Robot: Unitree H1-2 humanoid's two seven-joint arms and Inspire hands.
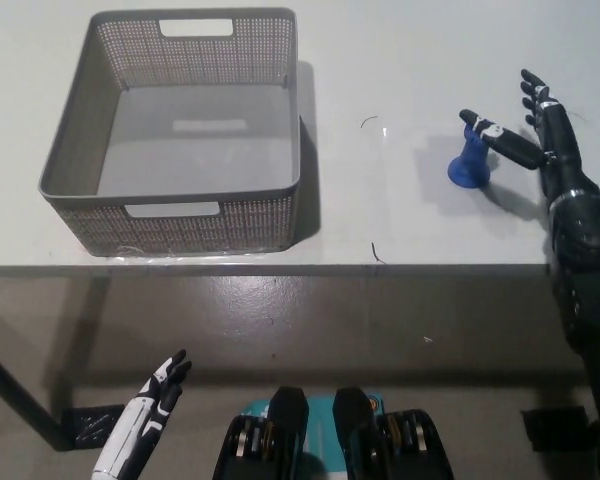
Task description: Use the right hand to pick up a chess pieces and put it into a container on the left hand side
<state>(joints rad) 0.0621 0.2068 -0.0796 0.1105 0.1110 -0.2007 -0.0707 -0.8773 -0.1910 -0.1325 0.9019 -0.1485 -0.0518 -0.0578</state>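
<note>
White bench [400,60] carries the blue rook [470,160]; the spread right hand [535,135] should straddle it squarely before closing.

the grey perforated plastic basket [92,195] stands on the left part of the white table [380,60], near its front edge. the blue rook chess piece [470,160] stands upright on the table's right part, well apart from the basket. the black right hand [535,135] is just right of the rook, one finger reaching over its top. the white left hand [145,420] hangs below the table's front edge, at lower left.
</note>
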